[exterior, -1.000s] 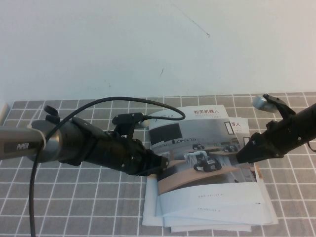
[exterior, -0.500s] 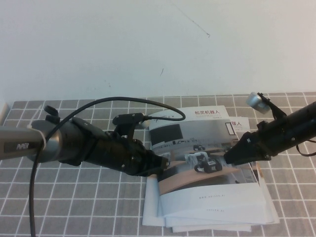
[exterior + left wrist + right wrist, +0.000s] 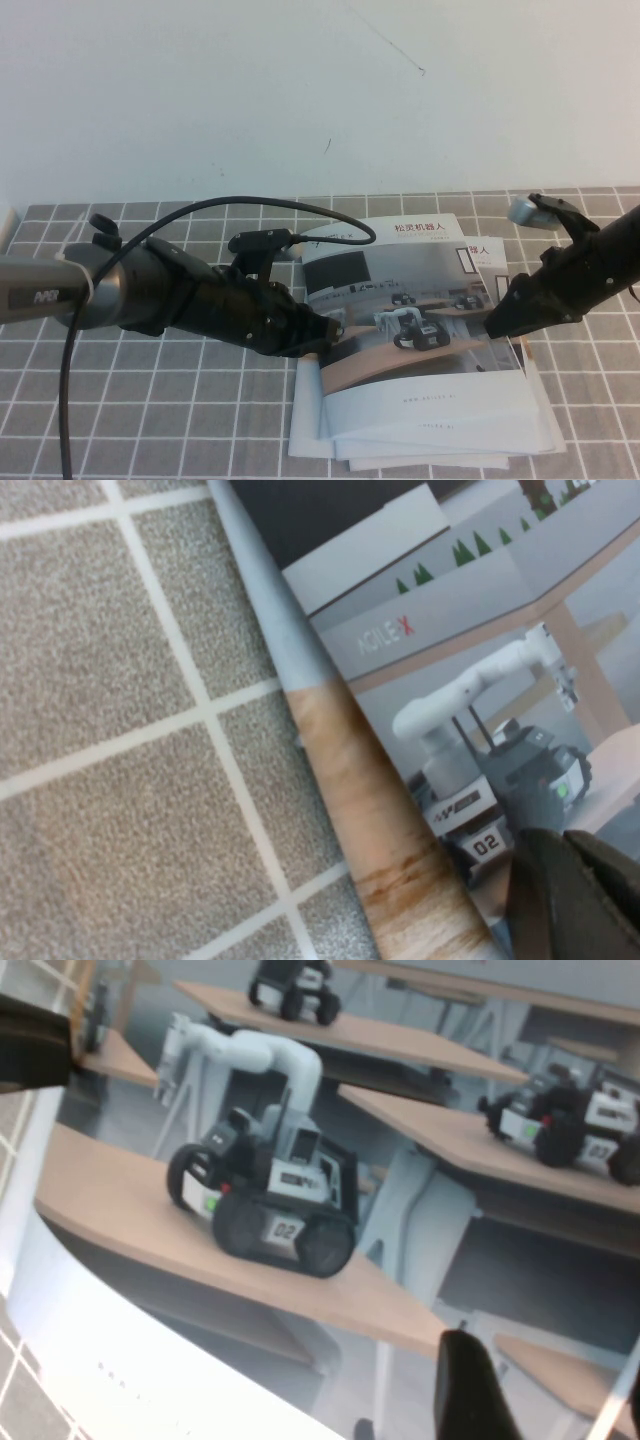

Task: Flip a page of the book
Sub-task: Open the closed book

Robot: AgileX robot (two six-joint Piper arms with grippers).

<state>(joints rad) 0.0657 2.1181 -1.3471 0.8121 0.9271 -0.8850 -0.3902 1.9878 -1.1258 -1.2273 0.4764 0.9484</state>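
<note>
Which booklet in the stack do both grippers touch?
The top book, its robot cover mostly visible; left gripper and right gripper meet its edges. The spare booklets beneath only peek out.

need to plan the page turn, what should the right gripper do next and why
Probably lower the right gripper onto the right edge of the book and pinch the top leaf. Its jaws are open at that edge and hold nothing, the cover lies shut, and the left gripper sits at the spine side, seemingly pinning it.

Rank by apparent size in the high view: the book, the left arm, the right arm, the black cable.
1. Book.
2. Left arm, though nearness to the camera inflates it.
3. Right arm.
4. Black cable: long but thinnest.
</note>
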